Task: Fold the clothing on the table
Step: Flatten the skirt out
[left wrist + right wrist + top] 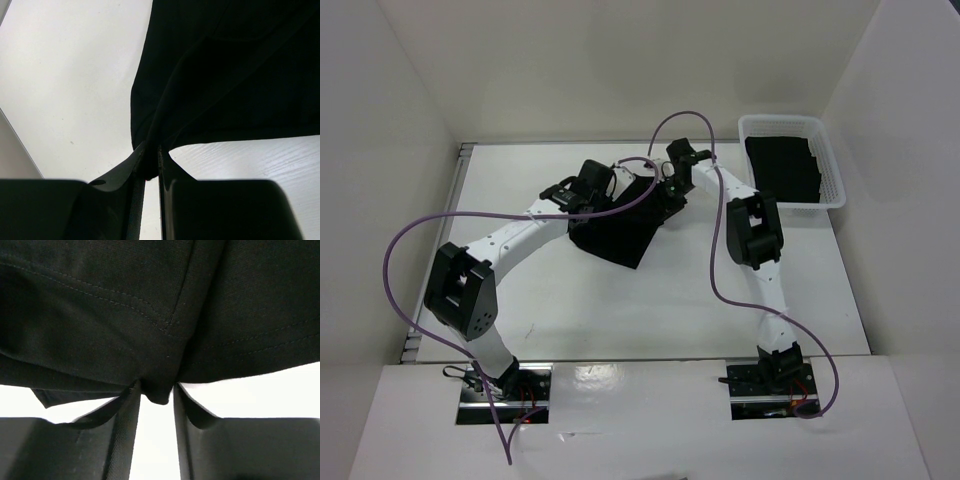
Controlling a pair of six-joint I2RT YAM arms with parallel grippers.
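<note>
The clothing (620, 240) at the centre of the top view is black cloth, matt and soft-looking. Close up in the right wrist view it shows a fine weave and neat rows of stitching along its seams. The worktop (570, 310) is white and matt, with a faint grain-like texture at the lower right of the left wrist view. The left fingers (125, 197) and right fingers (122, 440) are black and smooth with a slight sheen. At upper right, the basket (832, 190) is white plastic lattice. The arm shells (520, 235) are smooth white plastic, and the cables (395, 250) have a purple, rubbery-looking jacket.
</note>
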